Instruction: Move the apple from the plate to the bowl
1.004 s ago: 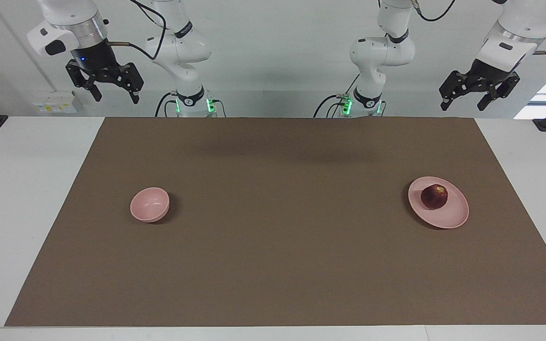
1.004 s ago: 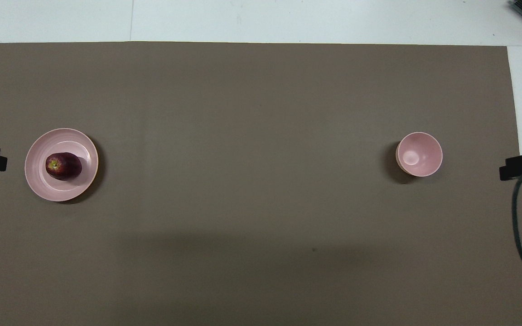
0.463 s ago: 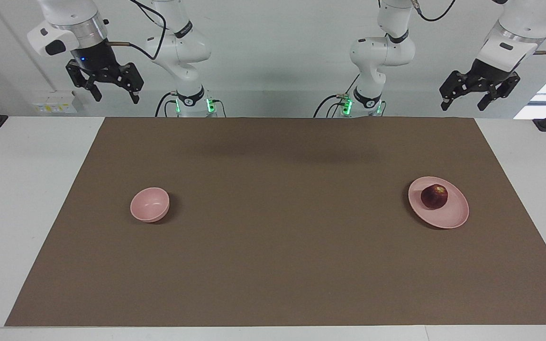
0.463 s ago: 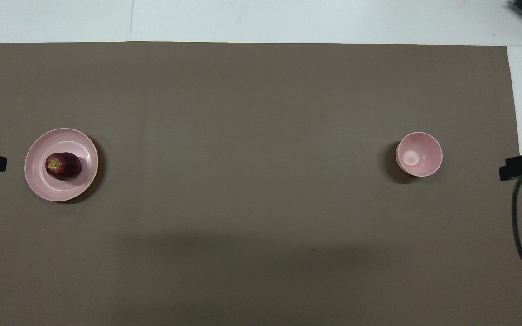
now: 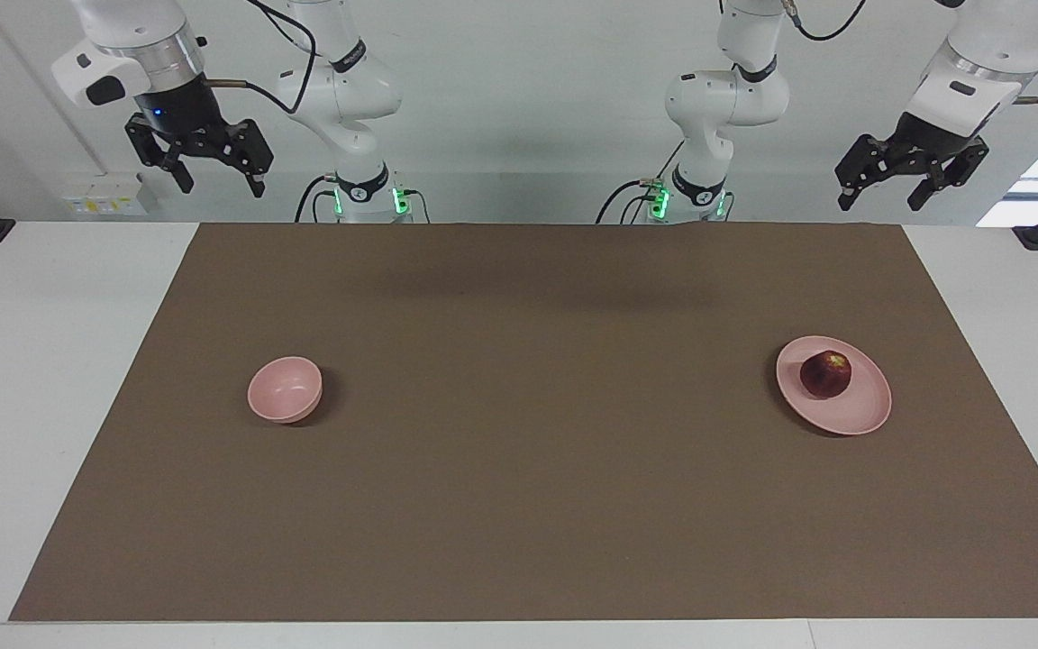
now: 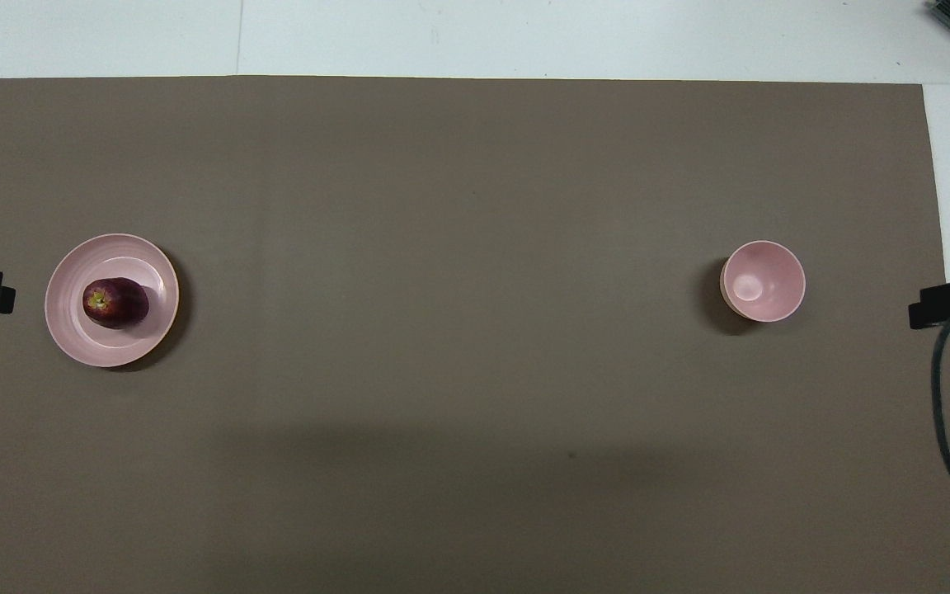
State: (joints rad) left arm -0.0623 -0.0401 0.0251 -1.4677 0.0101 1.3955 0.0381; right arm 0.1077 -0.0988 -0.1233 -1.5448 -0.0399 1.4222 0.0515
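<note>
A small dark red apple (image 5: 825,374) (image 6: 115,303) lies on the flat pale pink plate (image 5: 852,415) (image 6: 79,338) toward the left arm's end of the table. Toward the right arm's end stands the deeper pink bowl (image 5: 285,389) (image 6: 763,280), with nothing in it. My left gripper (image 5: 879,200) hangs open high at the plate's end of the table, well clear of the plate. My right gripper (image 5: 220,187) is open too, raised at the bowl's end. Neither holds anything.
A brown mat (image 5: 519,505) covers most of the white table (image 5: 41,379). A black cable (image 6: 941,396) loops over the mat's edge at the right arm's end. Both arm bases (image 5: 366,194) stand at the table's edge.
The right gripper has not moved. Apple, plate and bowl lie where they were.
</note>
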